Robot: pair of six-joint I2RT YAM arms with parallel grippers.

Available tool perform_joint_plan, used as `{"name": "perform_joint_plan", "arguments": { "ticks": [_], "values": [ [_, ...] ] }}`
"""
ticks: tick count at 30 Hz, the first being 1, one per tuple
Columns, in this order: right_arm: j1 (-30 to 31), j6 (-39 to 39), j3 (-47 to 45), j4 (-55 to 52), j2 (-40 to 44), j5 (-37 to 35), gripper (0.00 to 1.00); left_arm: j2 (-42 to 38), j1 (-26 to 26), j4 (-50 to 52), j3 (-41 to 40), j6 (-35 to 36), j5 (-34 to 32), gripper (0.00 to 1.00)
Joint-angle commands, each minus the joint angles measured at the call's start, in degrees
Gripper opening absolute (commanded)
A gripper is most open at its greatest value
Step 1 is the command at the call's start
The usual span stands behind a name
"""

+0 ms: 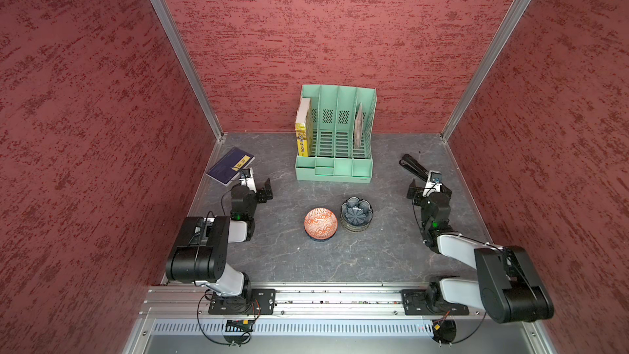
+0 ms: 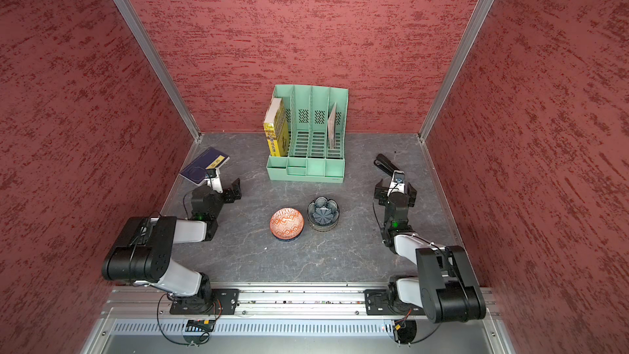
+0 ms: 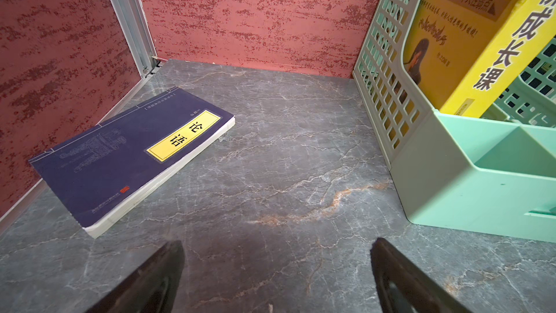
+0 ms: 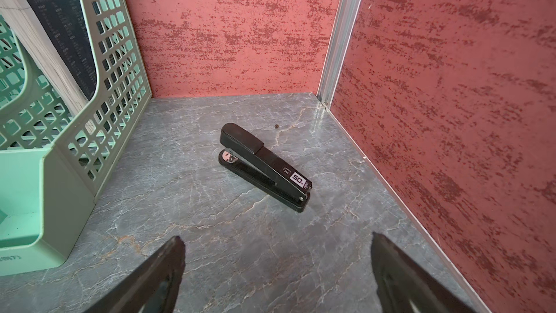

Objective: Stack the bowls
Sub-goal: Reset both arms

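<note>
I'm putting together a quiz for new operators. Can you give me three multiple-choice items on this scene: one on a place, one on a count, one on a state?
1. The yellow book stands:
A) in the rack, in the end slot nearest the blue book
B) flat on the table
C) in a middle slot

2. How many bowl piles are there?
A) one
B) two
C) four

3. The left gripper and right gripper are:
A) both shut
B) both open and empty
C) left shut on a bowl

Answers:
1 A: both top views show its spine filling that end slot.
2 B: the orange-topped pile sits beside the flower-topped pile.
3 B: each wrist view shows the gripper spread wide with nothing between.
</note>
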State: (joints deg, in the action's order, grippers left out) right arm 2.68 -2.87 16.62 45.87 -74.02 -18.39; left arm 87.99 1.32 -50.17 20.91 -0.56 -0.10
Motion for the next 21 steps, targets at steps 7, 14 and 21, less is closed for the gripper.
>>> {"name": "perform_joint_plan", "arguments": {
  "ticks": [7, 14, 21],
  "values": [
    [-0.64, 3.31, -3.26, 8.98, -0.67, 13.00, 0.98, -0.19, 0.18, -1.24, 0.68, 0.71, 0.27, 1.00],
    [-1.11, 3.16, 0.71, 14.84, -14.91, 13.03, 0.99, -0.10, 0.24, -1.24, 0.63, 0.73, 0.26, 1.00],
    [-1.45, 3.96, 5.60, 5.42, -14.23, 12.20, 0.98, -0.16, 0.17, -1.24, 0.63, 0.73, 0.27, 1.00]
  ]
}}
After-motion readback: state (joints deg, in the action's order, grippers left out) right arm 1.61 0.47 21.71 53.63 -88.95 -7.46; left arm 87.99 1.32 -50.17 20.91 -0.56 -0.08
